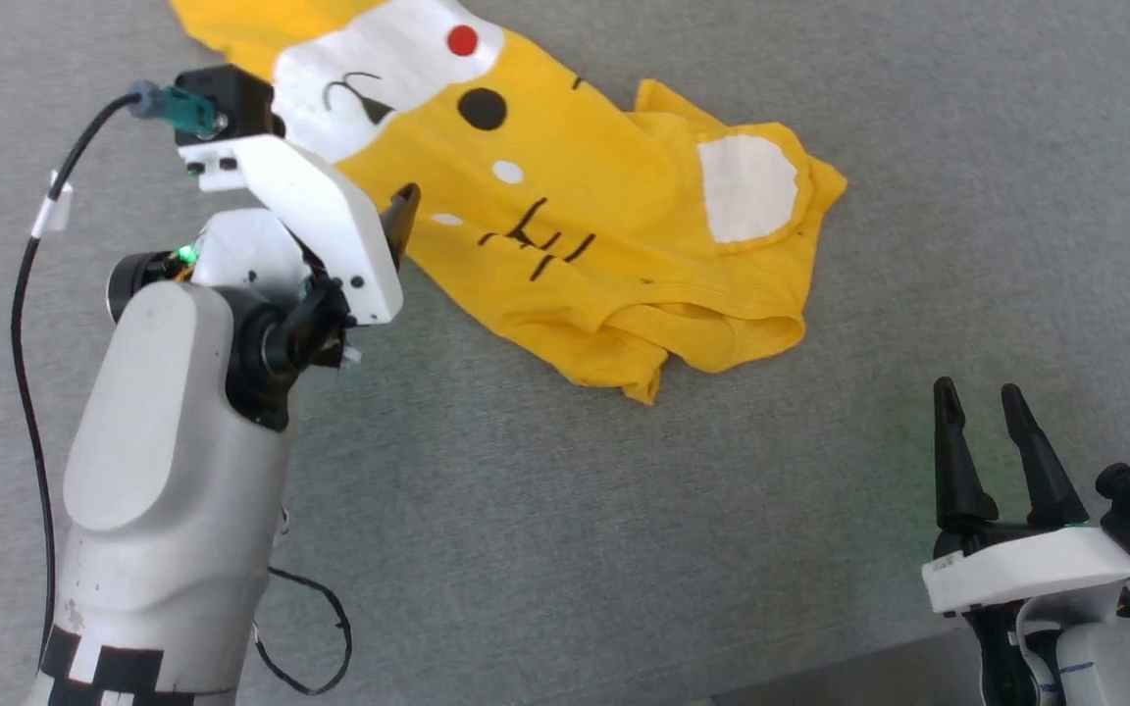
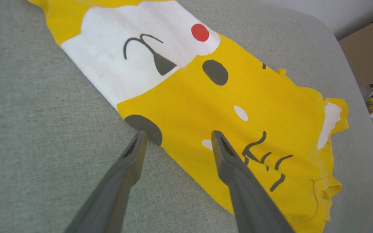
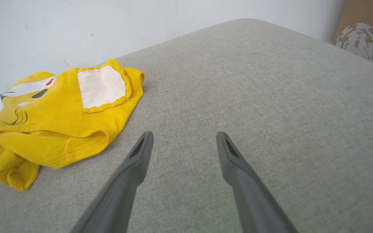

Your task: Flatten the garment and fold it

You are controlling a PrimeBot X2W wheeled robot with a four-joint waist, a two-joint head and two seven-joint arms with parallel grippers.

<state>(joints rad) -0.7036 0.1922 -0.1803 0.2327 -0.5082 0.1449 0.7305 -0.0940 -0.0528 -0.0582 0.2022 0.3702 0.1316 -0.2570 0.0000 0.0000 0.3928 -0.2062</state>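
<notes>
The yellow tiger T-shirt (image 1: pixel 624 245) lies print-up on the grey fabric-covered bench (image 1: pixel 575 539), crumpled rather than flat. In the head view it runs slantwise across the far part of the bench. It is well back from the near edge, and its upper end is cut off by the top of the picture. The right wrist view puts it close to the far edge, below a white wall (image 3: pixel 76 26).

The face print shows a large white patch with a red dot, black ovals, small white marks and a cluster of black stripes. At the shirt's right side a flap of yellow cloth with a rounded white patch is folded over onto the body. Below it the fabric is bunched into thick rolls.

The left end effector (image 1: pixel 398 211) sits at the shirt's left edge with its jaws spread apart, gripping nothing. In the left wrist view the left end effector (image 2: pixel 179 136) straddles that edge — one finger over bare grey cloth, the other over the yellow T-shirt (image 2: pixel 270 106) next to the stripes. A black oval lies just beyond the first fingertip. Neither tip touches the fabric.

The right end effector (image 1: pixel 977 389) stands well apart from the shirt, close to the bench's near edge, fingers pointing toward the far edge. Its jaws are parted and empty. In its own wrist view the right end effector (image 3: pixel 184 135) has bare bench (image 3: pixel 270 97) beneath it, with the T-shirt (image 3: pixel 53 129) off to the left — not in contact.
</notes>
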